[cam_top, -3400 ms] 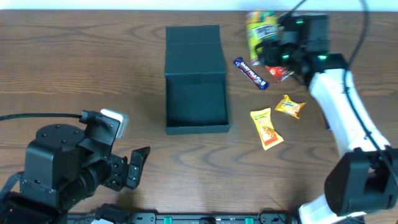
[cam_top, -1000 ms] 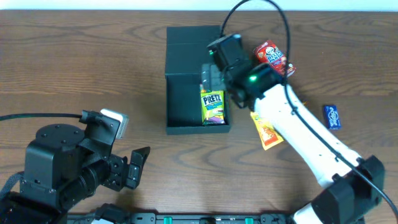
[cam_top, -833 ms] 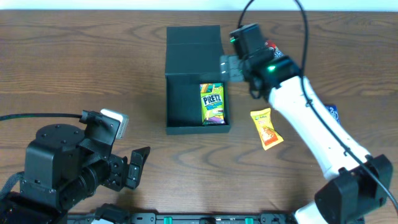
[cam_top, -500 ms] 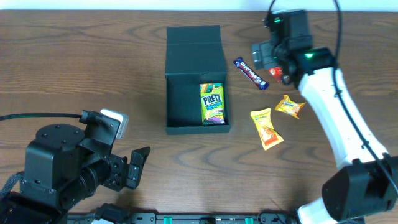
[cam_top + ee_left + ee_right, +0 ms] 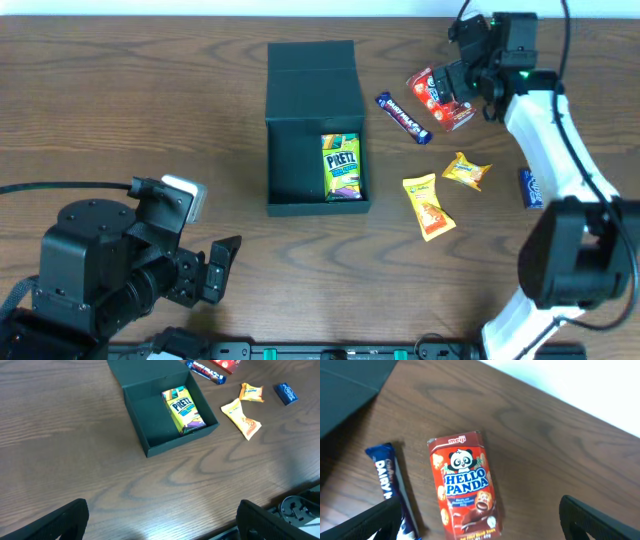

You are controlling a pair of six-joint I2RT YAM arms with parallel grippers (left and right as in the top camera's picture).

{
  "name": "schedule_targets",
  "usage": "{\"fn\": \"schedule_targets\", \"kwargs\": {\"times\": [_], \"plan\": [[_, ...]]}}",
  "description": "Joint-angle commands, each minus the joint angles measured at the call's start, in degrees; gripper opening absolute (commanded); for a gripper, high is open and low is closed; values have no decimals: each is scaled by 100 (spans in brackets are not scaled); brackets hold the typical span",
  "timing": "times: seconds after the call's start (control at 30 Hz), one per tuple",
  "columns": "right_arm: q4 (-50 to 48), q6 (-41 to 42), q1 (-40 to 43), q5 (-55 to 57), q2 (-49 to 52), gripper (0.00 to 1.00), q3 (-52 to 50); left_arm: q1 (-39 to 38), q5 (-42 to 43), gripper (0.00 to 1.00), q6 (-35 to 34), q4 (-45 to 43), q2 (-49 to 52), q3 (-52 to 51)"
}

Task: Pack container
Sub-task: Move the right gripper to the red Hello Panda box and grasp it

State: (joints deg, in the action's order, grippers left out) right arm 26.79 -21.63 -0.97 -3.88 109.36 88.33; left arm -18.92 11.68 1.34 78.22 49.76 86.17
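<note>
The dark teal-black container (image 5: pixel 315 130) stands open at the table's middle, its flap lid laid back. A green-yellow Pretz box (image 5: pixel 342 167) lies inside at its right; both show in the left wrist view, container (image 5: pixel 150 425) and Pretz box (image 5: pixel 184 408). My right gripper (image 5: pixel 470 82) is open above a red Hello Panda box (image 5: pixel 441 99), which lies flat between its fingers in the right wrist view (image 5: pixel 465 490). My left gripper (image 5: pixel 160 520) is open and empty over bare wood near the front left edge.
A blue Dairy Milk bar (image 5: pixel 402 117) lies right of the container, also in the right wrist view (image 5: pixel 390 485). Two yellow-orange packets (image 5: pixel 428 207) (image 5: pixel 467 170) and a small blue packet (image 5: pixel 529 187) lie at the right.
My right gripper carried the Pretz box into the container, let it go, then moved back right to above the Hello Panda box. The left arm has not moved.
</note>
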Motion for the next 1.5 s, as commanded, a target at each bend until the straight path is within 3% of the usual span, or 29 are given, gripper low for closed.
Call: {"fn": "schedule_targets", "kwargs": {"times": [0.0, 0.37, 1.07, 1.47], "plan": [[-94, -321, 61, -186, 308, 99, 59, 4, 35, 95, 39, 7, 4, 98], [-564, -372, 201, -730, 1252, 99, 59, 4, 35, 95, 39, 7, 4, 98], [-697, -195, 293, -754, 1755, 99, 59, 4, 35, 95, 39, 7, 4, 98], [-739, 186, 323, -750, 1965, 83, 59, 4, 35, 95, 39, 7, 4, 98]]}}
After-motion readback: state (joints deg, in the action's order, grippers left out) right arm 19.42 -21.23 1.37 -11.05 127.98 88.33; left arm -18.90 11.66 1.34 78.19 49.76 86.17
